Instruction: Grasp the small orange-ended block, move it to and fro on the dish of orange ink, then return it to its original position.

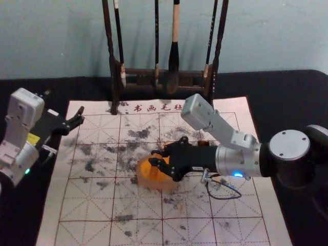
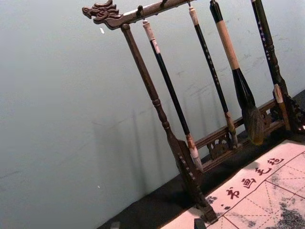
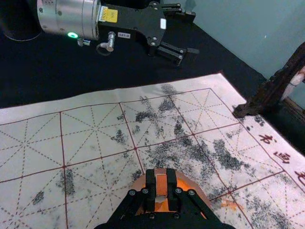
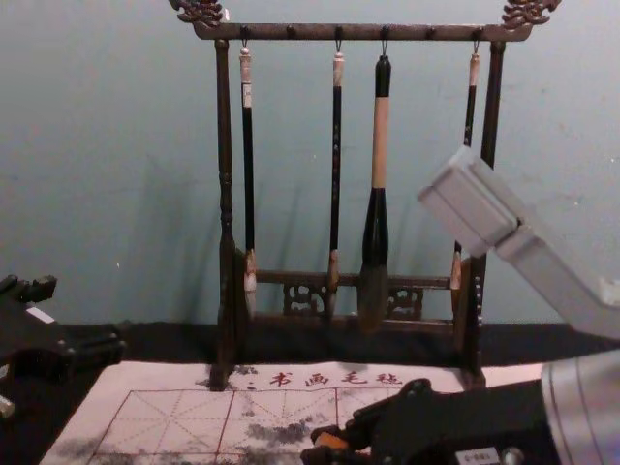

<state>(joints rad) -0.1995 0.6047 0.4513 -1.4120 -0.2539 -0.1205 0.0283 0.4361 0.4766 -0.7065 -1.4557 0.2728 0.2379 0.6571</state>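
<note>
My right gripper (image 1: 155,157) is over the middle of the felt mat, shut on the small orange-ended block (image 1: 154,170). The block stands over the round dish of orange ink (image 1: 158,183); whether it touches the ink I cannot tell. Seen from the right wrist, the gripper (image 3: 161,177) has the block (image 3: 161,184) between its fingers, with the dish (image 3: 194,189) around and below. In the chest view the block (image 4: 330,441) shows at the fingertips. My left gripper (image 1: 80,117) is parked open at the mat's left edge; its tips show in the left wrist view.
A dark wooden rack (image 1: 142,72) with several hanging brushes stands behind the mat (image 1: 87,205), close to the wall. A small reddish-brown object (image 1: 203,143) lies just behind the right gripper. Black ink marks spot the mat.
</note>
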